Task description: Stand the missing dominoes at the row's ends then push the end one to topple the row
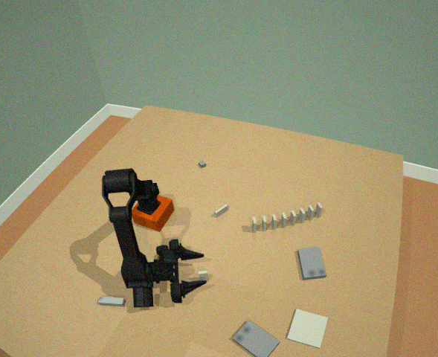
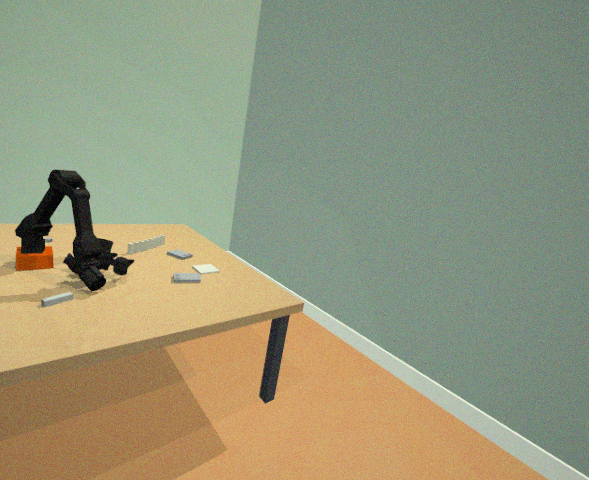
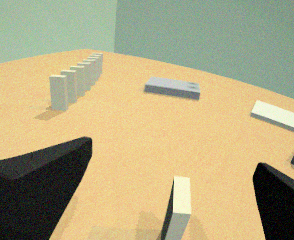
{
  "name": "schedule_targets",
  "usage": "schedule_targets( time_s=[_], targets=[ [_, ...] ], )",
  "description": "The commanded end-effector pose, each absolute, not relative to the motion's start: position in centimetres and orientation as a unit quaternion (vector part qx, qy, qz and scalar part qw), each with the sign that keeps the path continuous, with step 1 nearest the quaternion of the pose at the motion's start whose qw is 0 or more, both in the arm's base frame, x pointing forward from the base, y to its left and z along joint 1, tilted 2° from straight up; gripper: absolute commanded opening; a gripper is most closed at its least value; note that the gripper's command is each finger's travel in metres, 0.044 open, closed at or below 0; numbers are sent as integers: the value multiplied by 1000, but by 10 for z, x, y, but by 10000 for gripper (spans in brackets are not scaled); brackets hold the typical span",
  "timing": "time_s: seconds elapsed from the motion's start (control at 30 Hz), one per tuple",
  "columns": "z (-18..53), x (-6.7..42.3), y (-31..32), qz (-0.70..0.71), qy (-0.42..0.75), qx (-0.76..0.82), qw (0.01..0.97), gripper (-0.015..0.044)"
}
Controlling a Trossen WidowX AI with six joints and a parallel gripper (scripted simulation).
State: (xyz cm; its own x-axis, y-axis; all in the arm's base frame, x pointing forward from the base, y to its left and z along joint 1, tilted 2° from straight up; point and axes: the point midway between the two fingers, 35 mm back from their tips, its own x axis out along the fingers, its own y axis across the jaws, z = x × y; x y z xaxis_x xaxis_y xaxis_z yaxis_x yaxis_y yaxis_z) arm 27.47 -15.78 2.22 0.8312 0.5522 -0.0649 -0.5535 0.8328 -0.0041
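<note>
My gripper (image 1: pixel 204 268) (image 3: pixel 174 155) is open, low over the table, its fingers wide apart. One pale domino (image 1: pixel 202 274) (image 3: pixel 181 197) stands between the fingers, clear of both, and appears upright; its foot is cut off in the wrist view. It is well apart from the row. The row of several standing dominoes (image 1: pixel 283 220) (image 2: pixel 146 244) (image 3: pixel 59 93) is upright and evenly spaced, ahead and to the left in the wrist view. Another pale domino (image 1: pixel 221 210) lies down between the orange base and the row's near end.
A grey slab (image 1: pixel 311 262) (image 2: pixel 179 254) (image 3: pixel 172 88) lies near the row. A white square (image 1: pixel 307 328) (image 2: pixel 205 268) (image 3: pixel 274 115) and a second grey slab (image 1: pixel 256 339) (image 2: pixel 186 277) lie farther right. A grey bar (image 1: pixel 111 301) (image 2: pixel 57 299) lies behind the gripper; a small grey block (image 1: pixel 201 163) lies beyond the base.
</note>
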Motion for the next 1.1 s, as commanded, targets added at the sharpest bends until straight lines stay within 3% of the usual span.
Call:
schedule_targets(
  time_s=[0.0, 0.2, 0.47, 0.77, 1.07],
  targets=[
    [57, 275, -160, 288, 25, -31, 957, 440],
    [58, 276, -159, 297, 43, -19, 954, 440],
    [42, 283, -151, 302, 338, 129, 882, 440],
    [49, 288, -155, 67, 591, 259, 761, 440],
    [81, 295, -148, -216, 639, 316, 667, 440]
  ],
)
